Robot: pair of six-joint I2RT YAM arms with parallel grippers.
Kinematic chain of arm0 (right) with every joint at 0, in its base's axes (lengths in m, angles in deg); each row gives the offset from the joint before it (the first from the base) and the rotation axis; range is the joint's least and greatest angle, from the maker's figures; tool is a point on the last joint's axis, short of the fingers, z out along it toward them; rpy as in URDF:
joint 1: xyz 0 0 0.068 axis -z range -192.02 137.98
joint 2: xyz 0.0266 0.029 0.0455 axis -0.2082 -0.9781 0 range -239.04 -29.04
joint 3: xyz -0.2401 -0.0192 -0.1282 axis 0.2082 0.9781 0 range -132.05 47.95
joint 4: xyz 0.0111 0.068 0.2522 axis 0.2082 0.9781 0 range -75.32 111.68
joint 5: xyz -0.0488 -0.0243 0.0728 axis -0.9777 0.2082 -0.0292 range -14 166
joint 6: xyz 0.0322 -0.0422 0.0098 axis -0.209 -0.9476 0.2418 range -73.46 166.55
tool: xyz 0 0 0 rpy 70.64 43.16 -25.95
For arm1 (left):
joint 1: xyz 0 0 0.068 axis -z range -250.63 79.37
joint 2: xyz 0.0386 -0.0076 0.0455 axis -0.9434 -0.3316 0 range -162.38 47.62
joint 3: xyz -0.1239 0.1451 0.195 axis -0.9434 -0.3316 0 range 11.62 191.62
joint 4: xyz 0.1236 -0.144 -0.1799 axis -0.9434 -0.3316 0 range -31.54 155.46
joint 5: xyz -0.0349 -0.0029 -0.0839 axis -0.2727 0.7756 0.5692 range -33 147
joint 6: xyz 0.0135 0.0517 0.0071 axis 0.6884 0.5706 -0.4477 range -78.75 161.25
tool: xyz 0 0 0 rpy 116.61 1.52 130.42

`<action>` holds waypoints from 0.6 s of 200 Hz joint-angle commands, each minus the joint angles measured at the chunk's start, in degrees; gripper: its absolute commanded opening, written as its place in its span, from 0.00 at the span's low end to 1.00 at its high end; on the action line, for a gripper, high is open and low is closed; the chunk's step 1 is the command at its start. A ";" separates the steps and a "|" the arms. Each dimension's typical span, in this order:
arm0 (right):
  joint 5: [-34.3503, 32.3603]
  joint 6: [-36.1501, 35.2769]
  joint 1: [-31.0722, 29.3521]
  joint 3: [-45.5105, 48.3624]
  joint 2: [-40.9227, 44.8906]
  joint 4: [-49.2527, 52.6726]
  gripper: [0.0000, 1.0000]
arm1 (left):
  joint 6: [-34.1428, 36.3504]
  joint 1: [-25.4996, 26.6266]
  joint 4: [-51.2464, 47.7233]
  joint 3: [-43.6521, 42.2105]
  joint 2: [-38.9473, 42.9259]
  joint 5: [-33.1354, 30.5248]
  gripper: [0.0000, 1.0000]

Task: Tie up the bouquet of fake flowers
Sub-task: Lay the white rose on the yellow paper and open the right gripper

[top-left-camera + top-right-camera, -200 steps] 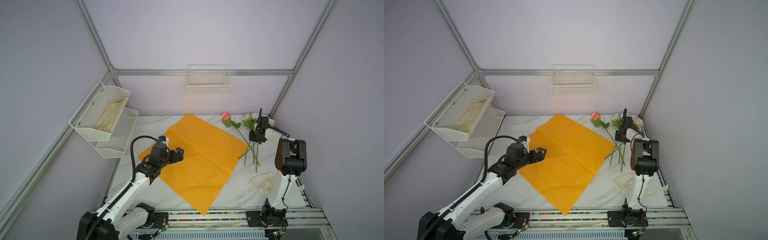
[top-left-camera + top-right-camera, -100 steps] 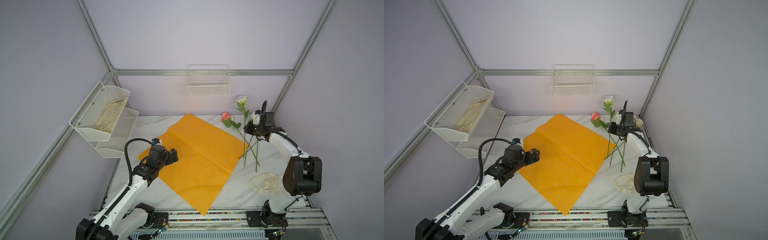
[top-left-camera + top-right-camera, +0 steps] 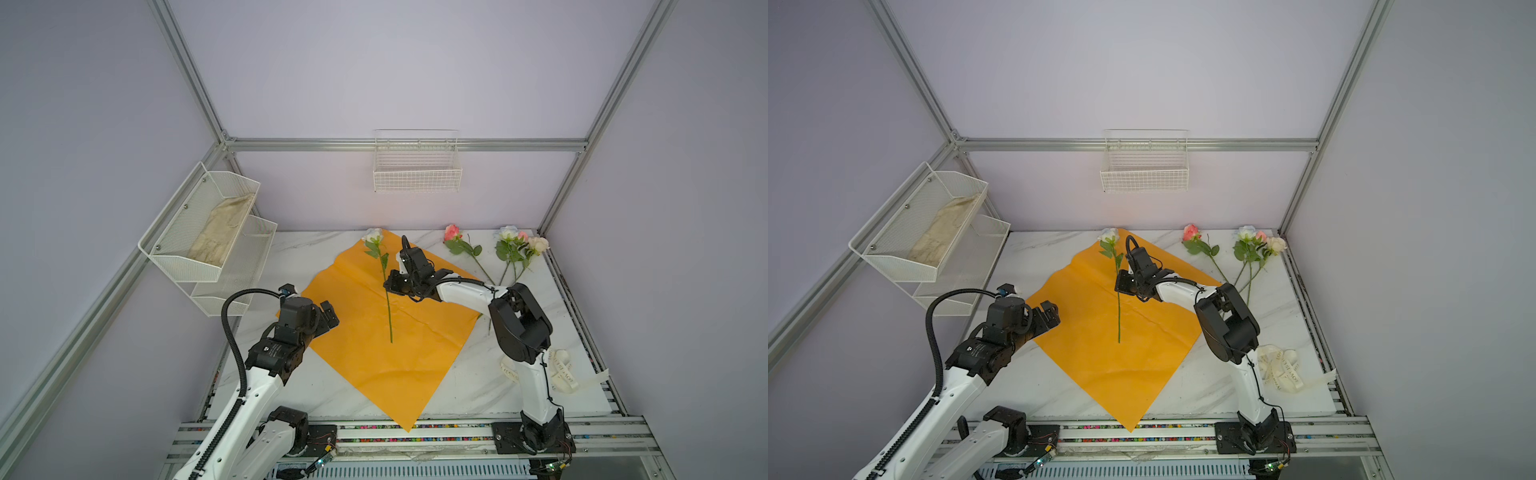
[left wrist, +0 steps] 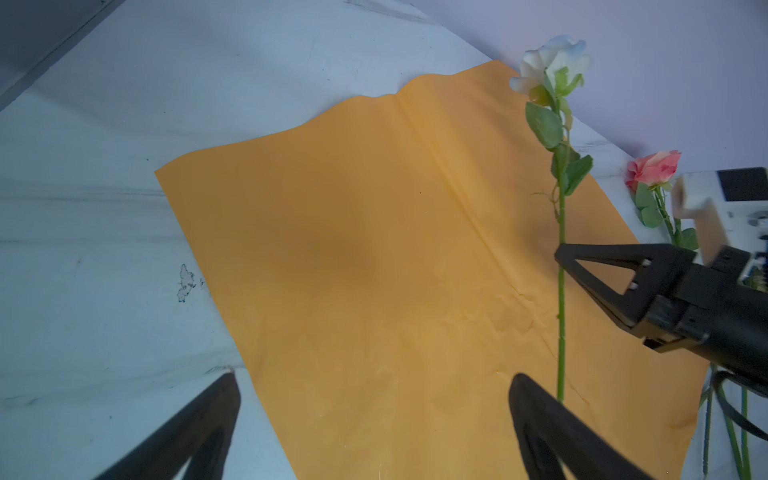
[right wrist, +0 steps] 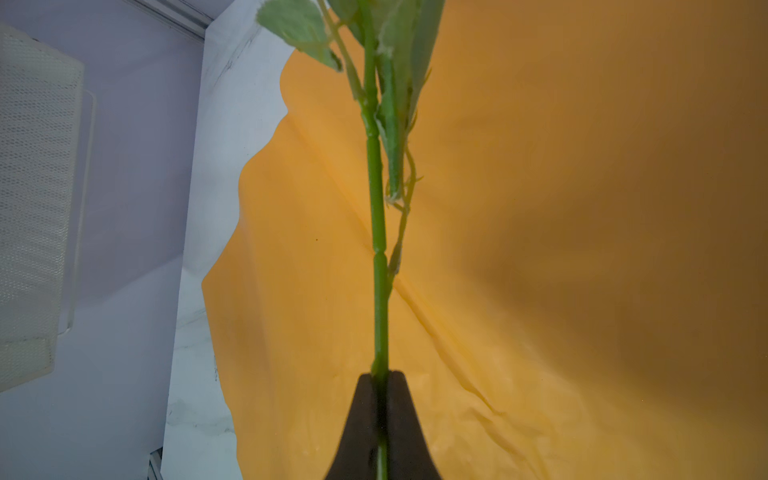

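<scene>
The cream ribbon (image 3: 561,372) lies coiled near the right edge of the table (image 3: 316,386). It carries dark printed letters, too small to read surely. The orange wrapping paper (image 3: 374,361) is smooth and a little glossy, with one long crease. It lies flat like a diamond in the middle of the white marble-patterned table, and one corner reaches the front edge.

The right jaws are pressed together on the thin green stem of a white rose (image 3: 372,237), about halfway along it. They hold it over the paper with the flower toward the far edge. Whether the stem end touches the paper I cannot tell. Half a second ago this rose was beside the other flowers at the far right; now it is over the paper.

A pink rose (image 3: 452,232) lies by the far edge, and three more roses (image 3: 519,243), white, pink and cream, lie in the far right corner. The left jaws are spread wide over the left corner of the paper and hold nothing.
</scene>
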 commanded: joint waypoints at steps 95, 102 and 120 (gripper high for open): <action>-7.18 2.49 -4.85 -11.28 -10.82 8.08 0.00 | 0.09 -0.40 -1.05 -1.34 1.53 -2.00 1.00; -6.74 2.10 -5.01 -11.64 -11.21 7.92 0.00 | 0.13 -0.40 -0.95 -1.27 1.26 -1.82 1.00; -7.51 1.80 -5.14 -12.99 -12.41 9.91 0.00 | -0.21 -0.40 -0.92 -1.29 0.99 -1.35 1.00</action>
